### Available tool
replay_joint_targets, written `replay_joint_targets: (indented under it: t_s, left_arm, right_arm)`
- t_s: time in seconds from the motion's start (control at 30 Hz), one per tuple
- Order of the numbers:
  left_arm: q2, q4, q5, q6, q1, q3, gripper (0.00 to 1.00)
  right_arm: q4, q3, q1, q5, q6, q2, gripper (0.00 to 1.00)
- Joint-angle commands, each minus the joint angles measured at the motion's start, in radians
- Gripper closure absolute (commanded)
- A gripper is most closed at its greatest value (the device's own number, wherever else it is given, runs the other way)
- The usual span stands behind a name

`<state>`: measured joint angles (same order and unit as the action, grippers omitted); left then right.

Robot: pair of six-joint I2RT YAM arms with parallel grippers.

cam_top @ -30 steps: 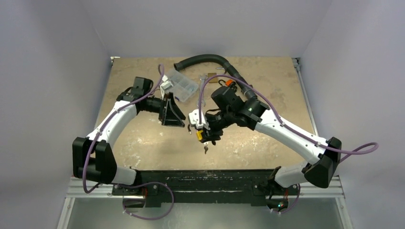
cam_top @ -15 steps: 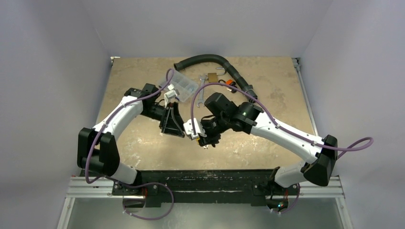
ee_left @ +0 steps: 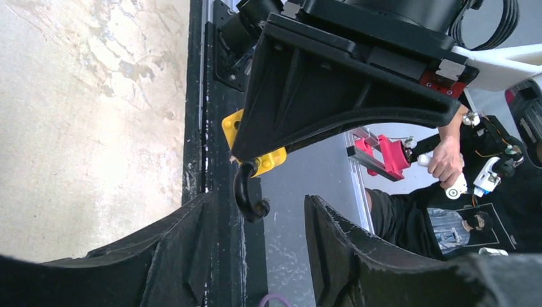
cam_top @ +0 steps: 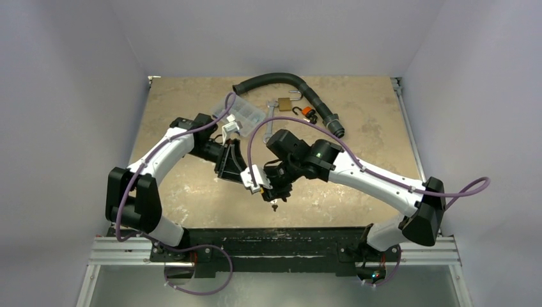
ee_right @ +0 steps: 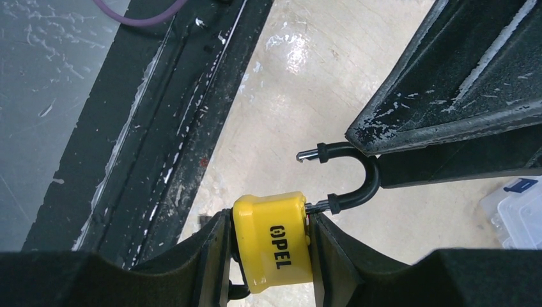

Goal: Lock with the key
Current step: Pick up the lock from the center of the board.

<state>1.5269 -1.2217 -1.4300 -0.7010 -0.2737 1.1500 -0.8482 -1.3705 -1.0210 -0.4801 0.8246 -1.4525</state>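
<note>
A: What is seen nearest?
B: A black rail [cam_top: 275, 240] is bolted along the near edge of the tabletop [cam_top: 179, 188]. Just beyond it the two arms are brought together above the surface.
A: And the right hand [ee_right: 268, 224]?
B: It is clamped on the yellow padlock [ee_right: 275, 256], with one finger pressed on each side of the body. The "OPEL" marking is turned toward the wrist camera.
A: Shackle [ee_right: 367, 182]?
B: It is shown open. One leg is seated in the body and the free end is held clear of it. The key [cam_top: 275, 206] is seen hanging under the padlock. Whether it is seated in the keyway cannot be told.
A: Left hand [ee_left: 255, 211]?
B: Its jaws are parted and the shackle bend is placed between the fingers, nearer one of them. Firm contact cannot be confirmed.
A: Far side?
B: A clear plastic box [cam_top: 243, 114], a spanner [cam_top: 270, 115], a brass padlock [cam_top: 286, 103] and an orange-and-black item [cam_top: 309, 113] are laid there. A black corrugated hose [cam_top: 275, 79] is curved behind them.
</note>
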Motion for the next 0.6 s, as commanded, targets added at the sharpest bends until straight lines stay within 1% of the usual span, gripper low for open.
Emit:
replay_joint_targets:
  t_s: [0.0,0.13,0.23,0.37,0.5,0.53,0.57]
  left_arm:
    - [-0.011,0.025,-0.054,-0.009,-0.016,0.019,0.46]
    - [-0.018,0.085,-0.032,0.048,-0.027,-0.002,0.49]
    - [-0.030,0.155,-0.021,0.125,-0.036,-0.026,0.51]
    - [-0.048,0.245,-0.006,0.217,-0.050,-0.052,0.58]
    - [-0.061,0.262,-0.010,0.232,-0.056,-0.058,0.75]
    - [-0.064,0.262,-0.011,0.232,-0.056,-0.056,0.81]
    - [-0.067,0.261,-0.016,0.229,-0.056,-0.057,0.90]
  right_arm:
    - [0.026,-0.050,-0.014,0.012,0.018,0.008,0.93]
    - [0.022,-0.067,-0.019,0.017,0.018,0.001,0.93]
    - [0.019,-0.077,-0.021,0.018,0.018,-0.004,0.93]
    - [0.017,-0.085,-0.024,0.017,0.018,-0.007,0.93]
    - [0.015,-0.084,-0.025,0.020,0.020,-0.010,0.93]
    - [0.015,-0.084,-0.026,0.021,0.021,-0.010,0.93]
    - [0.016,-0.083,-0.027,0.021,0.022,-0.009,0.93]
